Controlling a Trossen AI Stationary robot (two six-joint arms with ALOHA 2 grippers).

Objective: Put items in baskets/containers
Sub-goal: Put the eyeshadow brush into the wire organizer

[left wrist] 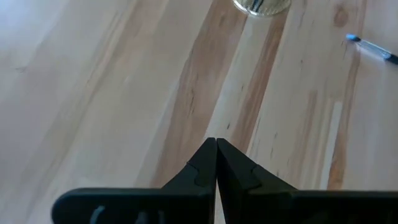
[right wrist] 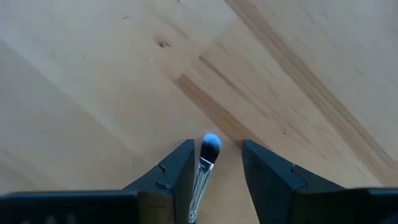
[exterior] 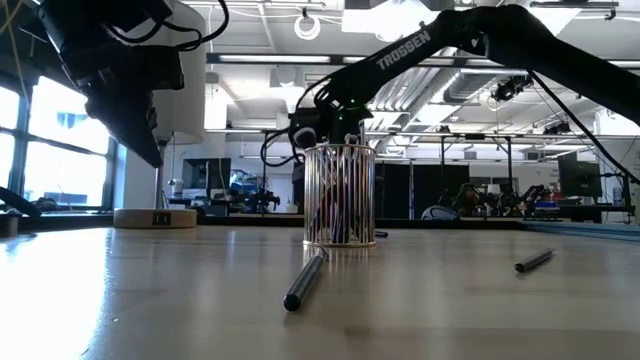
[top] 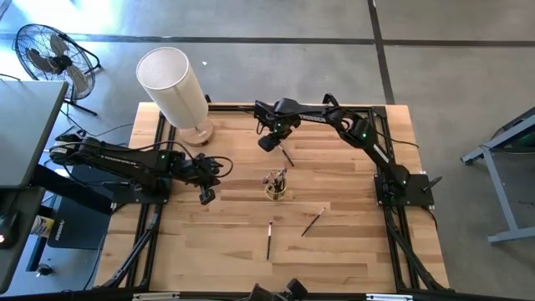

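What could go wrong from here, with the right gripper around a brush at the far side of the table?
The right gripper has its fingers open around a thin silver-handled brush with a pale blue tip; closing off-centre could flick it away. The small gold metal wire cup is already crowded with brushes, so inserting another might tip it. Two dark slim brushes lie loose on the wooden table and could roll.
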